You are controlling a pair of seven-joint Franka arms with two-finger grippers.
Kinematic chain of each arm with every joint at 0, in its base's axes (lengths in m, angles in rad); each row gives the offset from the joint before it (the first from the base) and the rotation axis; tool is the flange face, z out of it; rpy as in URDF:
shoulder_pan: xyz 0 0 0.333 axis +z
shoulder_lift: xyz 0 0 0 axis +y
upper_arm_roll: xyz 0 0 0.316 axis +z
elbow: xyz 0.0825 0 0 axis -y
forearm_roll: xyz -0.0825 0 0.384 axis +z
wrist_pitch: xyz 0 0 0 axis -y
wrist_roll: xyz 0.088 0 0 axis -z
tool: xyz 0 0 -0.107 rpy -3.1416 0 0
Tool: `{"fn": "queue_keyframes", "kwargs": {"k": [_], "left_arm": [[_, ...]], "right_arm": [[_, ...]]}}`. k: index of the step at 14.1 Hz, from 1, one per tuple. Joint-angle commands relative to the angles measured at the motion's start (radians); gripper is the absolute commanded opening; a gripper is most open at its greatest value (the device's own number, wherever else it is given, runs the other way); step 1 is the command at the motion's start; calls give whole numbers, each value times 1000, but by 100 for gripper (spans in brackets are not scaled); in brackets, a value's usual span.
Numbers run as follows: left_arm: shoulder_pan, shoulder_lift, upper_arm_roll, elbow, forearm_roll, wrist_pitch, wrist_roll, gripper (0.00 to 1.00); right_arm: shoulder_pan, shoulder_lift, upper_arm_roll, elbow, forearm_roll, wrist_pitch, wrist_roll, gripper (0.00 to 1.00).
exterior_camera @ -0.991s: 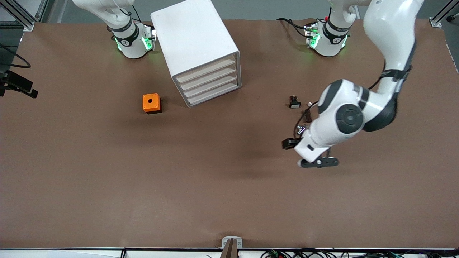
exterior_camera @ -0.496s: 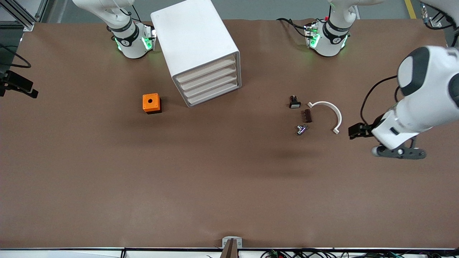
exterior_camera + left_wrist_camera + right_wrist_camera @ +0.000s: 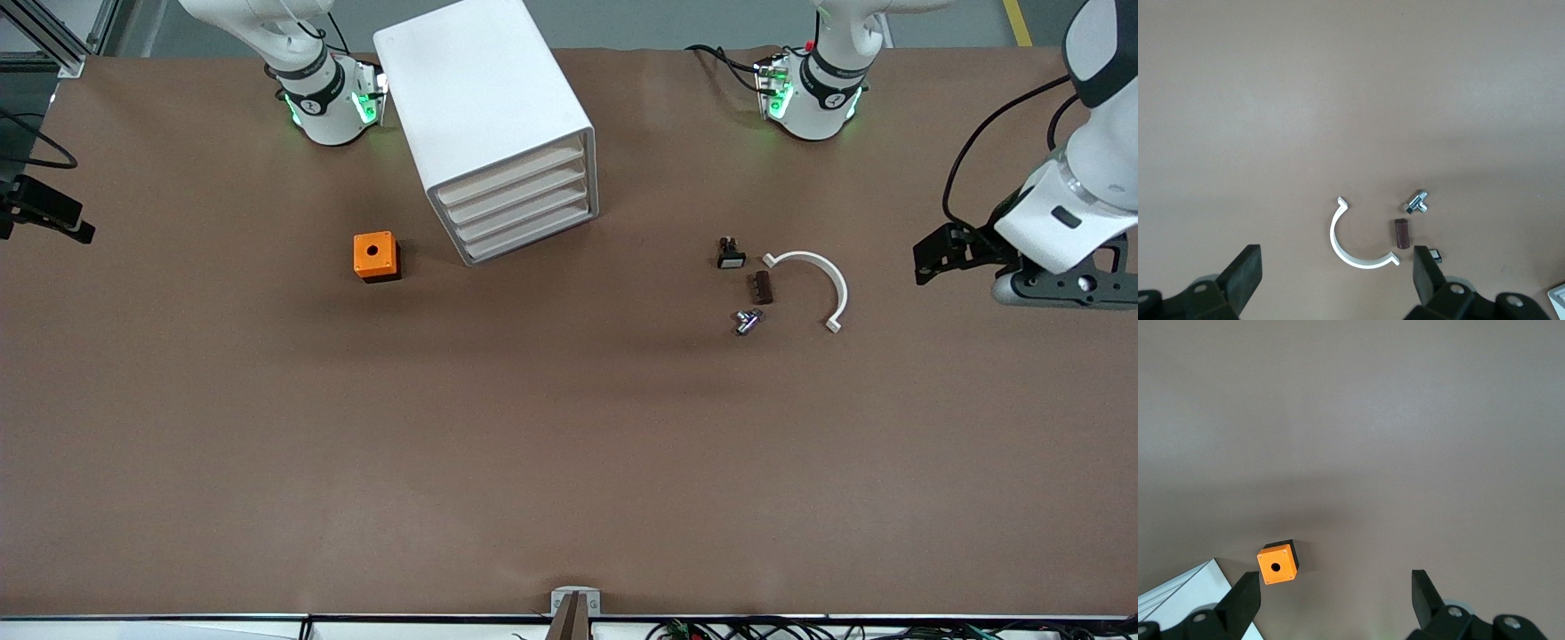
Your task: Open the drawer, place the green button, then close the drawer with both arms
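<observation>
A metal fitting [image 3: 748,322], brown block [image 3: 762,287], white clip [image 3: 811,282] and switch [image 3: 731,254] lie together. The left gripper [image 3: 1335,277] hangs spread over the table's left-arm end. Drawers [image 3: 520,206] shut. The right gripper [image 3: 1335,595] hangs spread above the cube [image 3: 375,256]. No green button shows.

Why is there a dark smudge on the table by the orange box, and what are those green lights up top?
Front view: a soft shadow lies on the brown table beside the orange cube, and green lamps glow on both arm bases. Right wrist view: the cube sits at the edge of a broad blurry shadow. Left wrist view: even light, only faint shadows around the white curved clip.
</observation>
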Motion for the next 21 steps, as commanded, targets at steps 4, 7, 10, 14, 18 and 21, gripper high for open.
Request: {"fn": "queue_keyframes", "kwargs": {"k": [4, 7, 10, 14, 18, 21], "left_arm": [[-14, -93, 41, -73, -19, -11, -24, 100], [-16, -90, 45, -56, -19, -16, -62, 100], [-17, -93, 45, -52, -32, -14, -91, 100], [-49, -90, 68, -33, -23, -14, -98, 100], [-48, -71, 68, -12, -28, -13, -93, 100], [-36, -65, 65, -9, -32, -10, -90, 100]], "right_arm": [[-17, -8, 12, 1, -37, -1, -9, 100], [-13, -6, 12, 5, -52, -1, -9, 100], [-10, -6, 14, 8, -51, -3, -9, 100], [-8, -5, 14, 8, -52, -1, -9, 100], [-8, -6, 14, 11, -52, -3, -9, 100], [-10, -6, 14, 17, -48, -3, -9, 100]]}}
